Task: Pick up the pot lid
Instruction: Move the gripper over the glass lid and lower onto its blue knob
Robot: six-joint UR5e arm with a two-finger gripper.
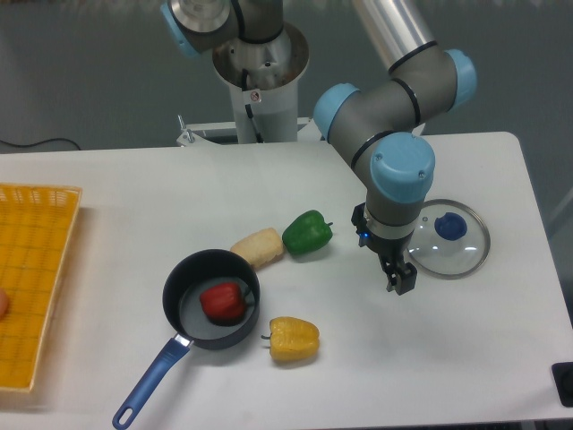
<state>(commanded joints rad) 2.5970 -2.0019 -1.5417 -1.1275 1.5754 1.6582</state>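
The gripper (382, 257) points down over the white table, right of the middle, its two dark fingertips apart and nothing seen between them. Just to its right lies a round, pale grey, shiny disc, which looks like the pot lid (474, 246), with a dark blue piece near its middle. The arm and gripper body hide part of the disc's left side. Whether the fingertips touch the table cannot be told.
A black pan (175, 313) with a blue handle holds a red pepper (224, 303). Around it lie a yellow pepper (294, 339), a green pepper (307, 233) and a tan oblong item (257, 248). An orange crate (36, 296) stands left; a black object (562, 377) lies at the right edge.
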